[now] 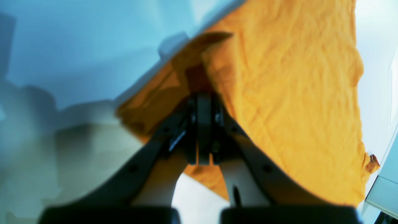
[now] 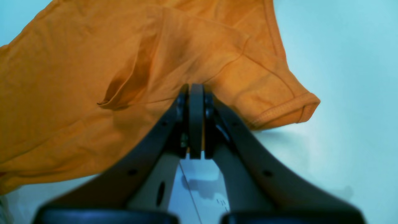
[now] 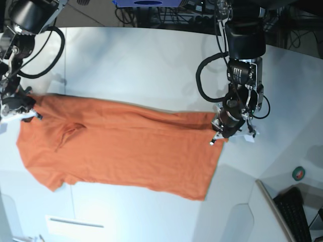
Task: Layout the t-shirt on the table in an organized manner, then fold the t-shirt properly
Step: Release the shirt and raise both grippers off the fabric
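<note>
Tools of both arms clamp opposite ends of t-shirt, stretched over table.

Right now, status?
Left gripper and right gripper both shut on the t-shirt. Shirt stretched between them over the table. Nothing in the way.

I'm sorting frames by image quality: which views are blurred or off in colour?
Left wrist view: soft throughout, blue cast, left gripper smeared against the t-shirt. Right wrist view: right gripper blurred, cloth sharper, table tinted cyan. Base view: sharp, natural colour, mild glare on the table.
</note>
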